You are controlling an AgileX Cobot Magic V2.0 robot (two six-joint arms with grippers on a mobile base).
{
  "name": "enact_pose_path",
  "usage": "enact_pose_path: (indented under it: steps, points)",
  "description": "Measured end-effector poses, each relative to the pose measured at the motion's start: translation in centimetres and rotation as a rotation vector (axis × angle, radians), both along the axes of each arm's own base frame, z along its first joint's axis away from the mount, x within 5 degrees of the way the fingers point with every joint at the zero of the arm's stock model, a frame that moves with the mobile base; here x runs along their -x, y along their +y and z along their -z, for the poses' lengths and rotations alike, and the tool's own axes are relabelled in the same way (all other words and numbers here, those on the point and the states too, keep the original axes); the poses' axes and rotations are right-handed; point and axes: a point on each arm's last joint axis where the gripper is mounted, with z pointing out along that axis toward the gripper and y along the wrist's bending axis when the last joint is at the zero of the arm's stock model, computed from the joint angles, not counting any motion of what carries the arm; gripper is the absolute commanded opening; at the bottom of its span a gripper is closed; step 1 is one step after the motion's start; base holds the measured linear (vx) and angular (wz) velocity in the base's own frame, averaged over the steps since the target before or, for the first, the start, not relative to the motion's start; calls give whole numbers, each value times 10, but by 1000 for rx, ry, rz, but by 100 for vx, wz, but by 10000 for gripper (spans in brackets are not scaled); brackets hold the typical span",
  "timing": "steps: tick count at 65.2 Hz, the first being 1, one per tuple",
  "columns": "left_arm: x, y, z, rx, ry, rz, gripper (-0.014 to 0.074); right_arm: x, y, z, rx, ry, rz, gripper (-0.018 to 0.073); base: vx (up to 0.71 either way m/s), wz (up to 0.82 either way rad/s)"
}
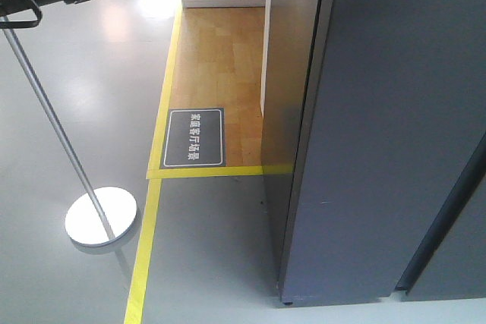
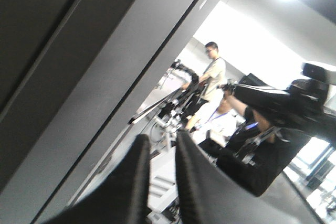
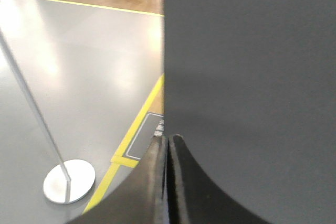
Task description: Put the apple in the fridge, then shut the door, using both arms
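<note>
From the front the dark fridge [image 1: 395, 127] fills the right, a metal stand [image 1: 101, 215] left; the left gripper [image 2: 159, 174] has empty jaws a little apart, the right gripper [image 3: 167, 174] jaws pressed together beside the grey door [image 3: 252, 77].

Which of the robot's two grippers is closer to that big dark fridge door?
Right, as far as I can tell. The right gripper sits shut at the door panel; the left gripper, jaws slightly apart, points past the fridge surface.
</note>
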Motion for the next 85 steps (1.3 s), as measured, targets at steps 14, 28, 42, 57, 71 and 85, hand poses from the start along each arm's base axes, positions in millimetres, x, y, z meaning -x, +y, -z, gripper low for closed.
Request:
enact_pose_path:
  steps: [14, 28, 42, 57, 71, 85]
  points:
    - [33, -4, -18, -224, -103, 18, -8, 55, 11, 31, 2, -23, -59, -6, 0, 0]
    - [92, -4, -51, -378, -244, 13, -8, 112, 21, 83, -2, -24, -103, -6, 0, 0]
    - [157, -5, -45, -378, -257, 18, -8, 153, 27, 136, -17, -6, -111, -6, 0, 0]
    - [199, 1, 15, -375, -121, -152, -8, 178, 29, 172, -16, -8, -112, -6, 0, 0]
    - [213, 26, 122, -442, 151, -511, -8, 182, 30, 179, -15, -6, -117, -6, 0, 0]
    - [238, 38, 203, -533, 373, -632, -7, 182, 31, 180, 14, -1, -131, -6, 0, 0]
